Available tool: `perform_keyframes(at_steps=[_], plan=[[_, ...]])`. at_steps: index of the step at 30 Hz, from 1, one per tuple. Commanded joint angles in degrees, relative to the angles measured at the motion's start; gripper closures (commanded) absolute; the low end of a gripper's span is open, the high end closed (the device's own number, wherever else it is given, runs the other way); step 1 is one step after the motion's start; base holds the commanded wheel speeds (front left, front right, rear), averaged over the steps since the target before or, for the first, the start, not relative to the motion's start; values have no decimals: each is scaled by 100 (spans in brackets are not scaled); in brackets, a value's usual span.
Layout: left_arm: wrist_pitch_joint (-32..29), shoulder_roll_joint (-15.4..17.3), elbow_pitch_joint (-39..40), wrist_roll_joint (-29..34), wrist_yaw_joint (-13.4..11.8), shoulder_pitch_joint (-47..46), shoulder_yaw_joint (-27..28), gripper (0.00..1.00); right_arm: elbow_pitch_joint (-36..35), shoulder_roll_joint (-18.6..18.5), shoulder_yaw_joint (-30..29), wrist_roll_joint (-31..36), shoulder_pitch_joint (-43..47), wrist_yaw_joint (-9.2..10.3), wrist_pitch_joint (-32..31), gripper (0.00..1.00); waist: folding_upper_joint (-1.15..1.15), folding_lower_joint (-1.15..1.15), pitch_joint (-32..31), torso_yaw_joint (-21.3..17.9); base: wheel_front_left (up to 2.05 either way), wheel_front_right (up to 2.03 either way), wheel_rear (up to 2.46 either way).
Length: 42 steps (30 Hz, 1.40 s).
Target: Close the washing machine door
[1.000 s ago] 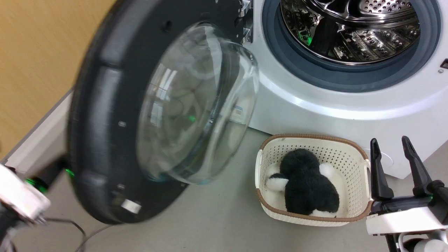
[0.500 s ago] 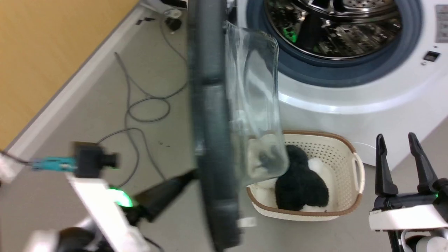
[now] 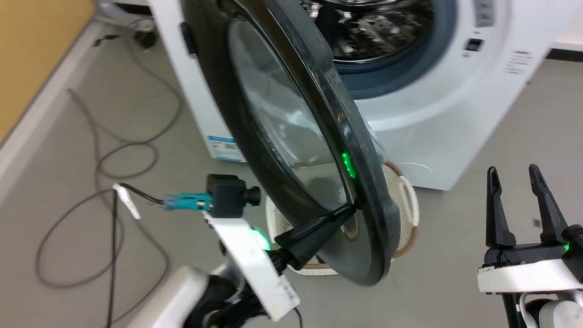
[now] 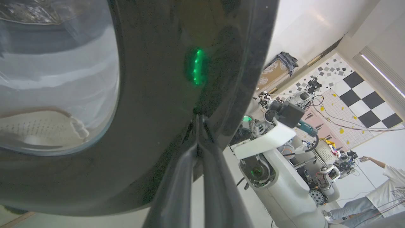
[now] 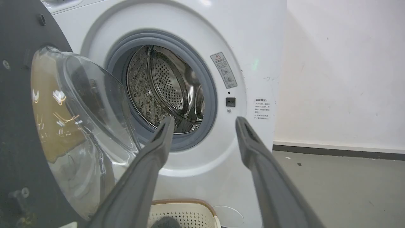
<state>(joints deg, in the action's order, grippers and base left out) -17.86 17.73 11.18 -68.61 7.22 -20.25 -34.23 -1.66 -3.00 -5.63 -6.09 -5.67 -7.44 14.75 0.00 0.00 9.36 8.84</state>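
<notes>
- I see the door (image 3: pixel 273 118) standing partly swung out from the washer (image 3: pixel 437 127). It is not latched, and its outer face is turned toward my left arm.
- In the right wrist view the door's (image 5: pixel 19 110) dark inner side and bulging glass sit left of the open drum (image 5: pixel 164 91). The grey gasket (image 5: pixel 210 104) is partly in sight.
- My left gripper (image 3: pixel 348 209) has its fingers pinched together with nothing between them. The tips rest against the lower black rim of the door's outer face.
- The left wrist view agrees: the gripper (image 4: pixel 199 120) has its two fingers meeting at one point on the rim (image 4: pixel 152 95). A green glow (image 4: pixel 196 66) reflects just above the contact.
- My right gripper (image 3: pixel 512 175) sits low on the right, well apart from the door. Its fingers are spread and hold nothing.
- From its own camera the right gripper (image 5: pixel 205 122) frames the washer (image 5: pixel 253 47) front between its fingers.
- A cream basket (image 3: pixel 407 205) stands on the floor in front of the washer. The door's lower edge partly hides it.
- Grey cables (image 3: pixel 123 155) loop on the floor to the left.
- A person (image 4: pixel 389 186) stands in the far background of the left wrist view.
</notes>
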Motion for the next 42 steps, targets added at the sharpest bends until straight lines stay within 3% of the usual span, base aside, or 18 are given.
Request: perform_keyframes(at_steps=[1,7,13,17,21,23,28,31,34,38,39,40,42], plan=[[203,-53,-192,-49,26,-131,-137,100,13,13,3,-66,-73,-5,25,0,0,0,-5,-266,0,0,0],[1094,-130,-1133,-258,26,-470,-724,100,16,13,-1,-93,-21,-5,25,0,0,0,-23,-508,0,0,0],[1765,133,-1417,-514,26,-683,-1096,100,24,13,-30,-182,38,-5,25,0,0,0,-146,-528,0,0,0],[2489,439,-1534,-366,26,-757,-1061,100,-12,13,-106,-341,60,-5,25,0,0,0,-306,-458,0,0,0],[3168,731,-2008,266,-36,-822,-673,100,-58,13,-255,-362,-71,-5,25,0,0,0,-439,-381,0,0,0],[3261,779,-2170,707,-342,-820,-316,100,-99,13,-324,-361,-188,-5,25,0,0,0,-490,-343,0,0,0],[3283,648,-1804,2629,-1623,-510,1093,100,-336,13,-388,-344,-537,-5,25,0,0,0,-560,-231,0,0,0],[3284,484,-1358,3701,-2233,-106,1668,100,-519,13,-335,-227,-728,-5,25,0,0,0,-585,-166,0,0,0],[3284,405,-1044,4585,-2635,304,1945,100,-705,13,-269,-215,-906,-5,25,0,0,0,-599,-100,0,0,0],[3285,290,-856,5104,-2892,671,2175,100,-905,13,-149,-227,-1087,-5,25,0,0,0,-599,-29,0,0,0],[3285,290,-846,5263,-2935,795,2211,7,-986,13,-83,-253,-1131,-5,25,0,0,0,-601,-12,0,0,0],[3285,254,-823,5365,-2983,906,2268,0,-1067,13,-5,-270,-1167,-5,25,0,0,0,-600,7,0,0,0],[3285,209,-755,5556,-3026,1137,2346,0,-1249,13,181,-318,-1238,-5,25,5,0,0,-596,40,0,0,0]])
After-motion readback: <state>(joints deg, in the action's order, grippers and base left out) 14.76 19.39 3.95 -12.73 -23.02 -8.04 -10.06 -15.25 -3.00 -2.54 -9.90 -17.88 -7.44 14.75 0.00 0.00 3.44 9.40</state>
